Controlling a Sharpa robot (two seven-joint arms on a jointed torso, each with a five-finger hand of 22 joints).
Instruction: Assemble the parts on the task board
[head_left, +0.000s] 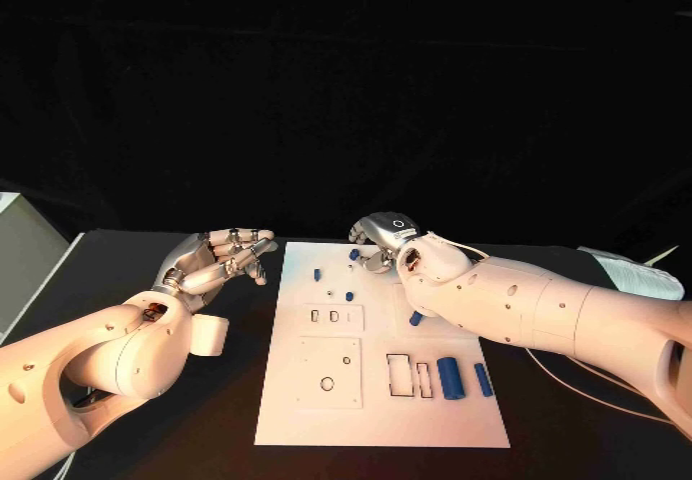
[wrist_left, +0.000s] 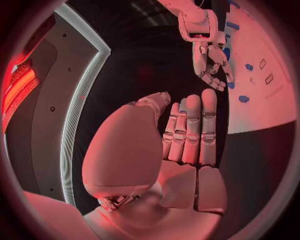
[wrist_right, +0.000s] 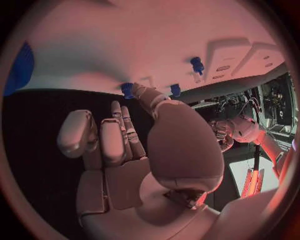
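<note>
The white task board (head_left: 382, 410) lies in the middle of the black table. Small blue parts stand near its far end (head_left: 355, 255), (head_left: 317, 273), (head_left: 351, 296). One blue part (head_left: 415, 318) lies by my right forearm, and two longer blue cylinders (head_left: 451, 377), (head_left: 483, 379) lie at the board's right side. My right hand (head_left: 387, 240) is down at the board's far edge, holding nothing; in the right wrist view its thumb tip is next to a small blue part (wrist_right: 127, 90). My left hand (head_left: 224, 258) is raised left of the board, fingers apart and empty (wrist_left: 187, 135).
The board (head_left: 332, 400) carries raised square plates with slots and holes (head_left: 330, 370) and outlined recesses (head_left: 400, 368). A pale box edge (head_left: 22, 250) stands at the table's far left. Cables (head_left: 606, 395) trail under my right arm.
</note>
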